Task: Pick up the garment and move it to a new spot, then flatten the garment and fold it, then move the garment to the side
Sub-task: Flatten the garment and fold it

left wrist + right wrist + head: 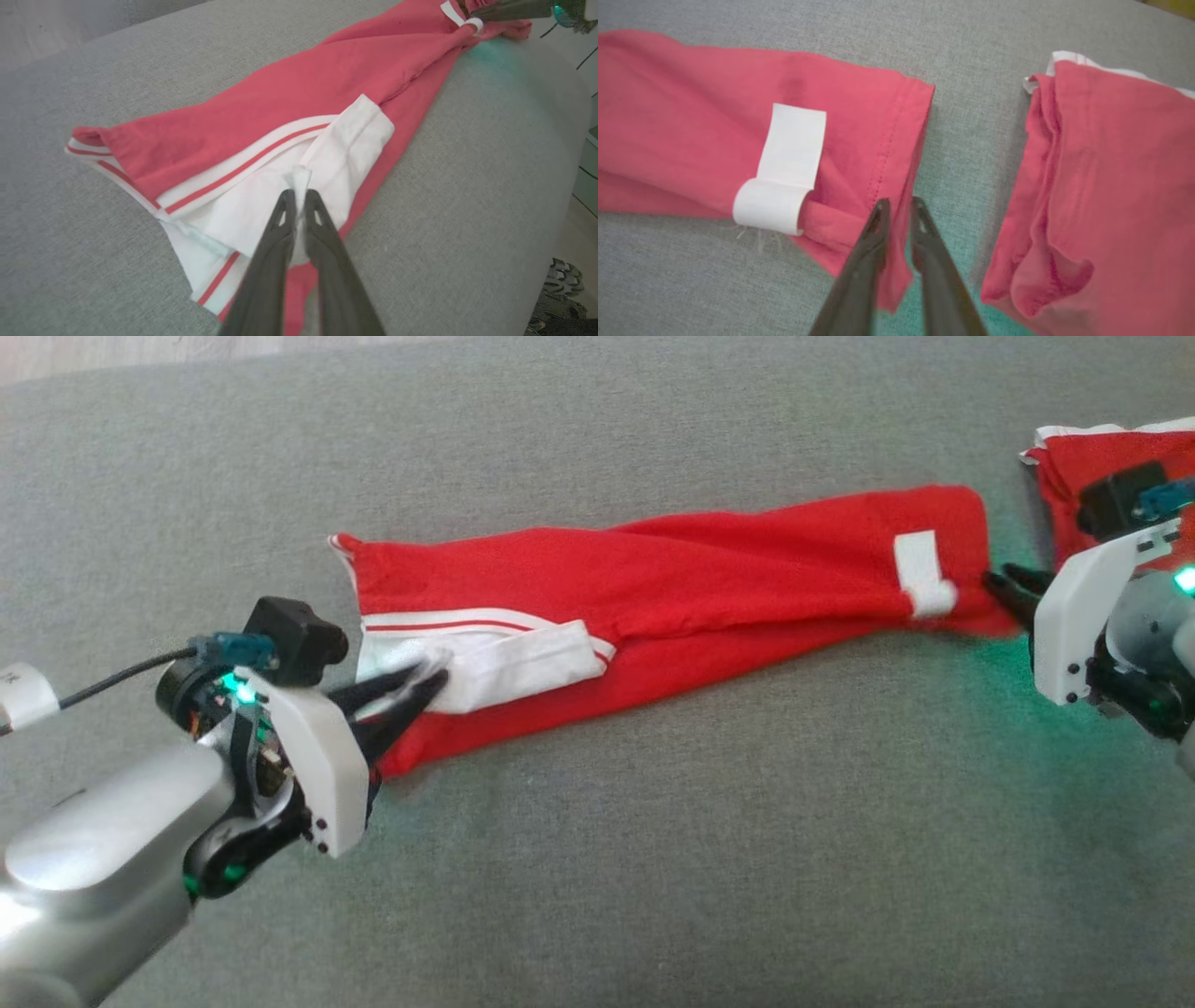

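Head view: the garment [672, 579] lay stretched long and rumpled on the grey cushion [653, 877]. Its hem end stopped just short of the other red piece [1074, 457], not touching it. My right end effector [900, 203] sat at that near end, fingers narrowly parted with hem cloth between them. My left end effector [300, 192] sat at the far end, barely parted around white trim. Whether either pinch held, I couldn't tell. Flattening step, I judged, and the next move called for smoothing those creases before any fold.

Red garment [709, 579], white striped trim, folded into a long strip, lying flat
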